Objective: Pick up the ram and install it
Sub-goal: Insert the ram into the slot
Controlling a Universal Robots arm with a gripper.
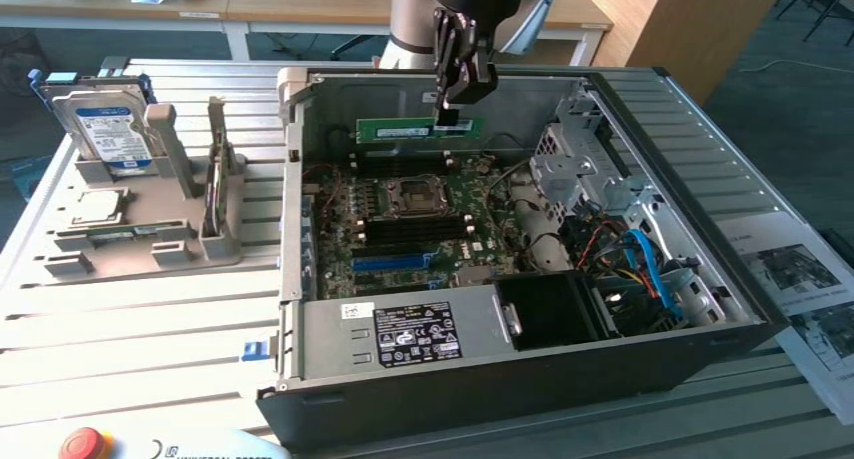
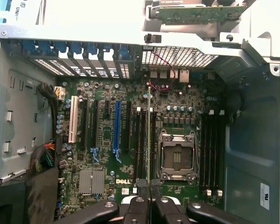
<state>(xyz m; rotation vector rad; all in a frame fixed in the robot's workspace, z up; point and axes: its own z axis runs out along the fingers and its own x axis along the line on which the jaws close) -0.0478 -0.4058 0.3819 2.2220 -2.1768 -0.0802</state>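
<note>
A robot gripper [image 1: 451,117] is clamped on one end of the ram [image 1: 400,130], a green stick with a white label. It holds the ram level inside an open computer case [image 1: 534,379], raised above the motherboard beside the empty processor socket [image 1: 416,196]. From the wrist camera, the ram [image 2: 149,130] appears edge-on over the black memory slots [image 2: 141,140] just beside that socket [image 2: 177,156], apart from them.

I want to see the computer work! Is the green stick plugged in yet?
Not yet. Picking up looks done: the pincer is shut on the ram, holding it in the air inside the open case. It hangs above the black slots on the motherboard, beside the processor socket. Left: it is not pushed into a slot.
</note>
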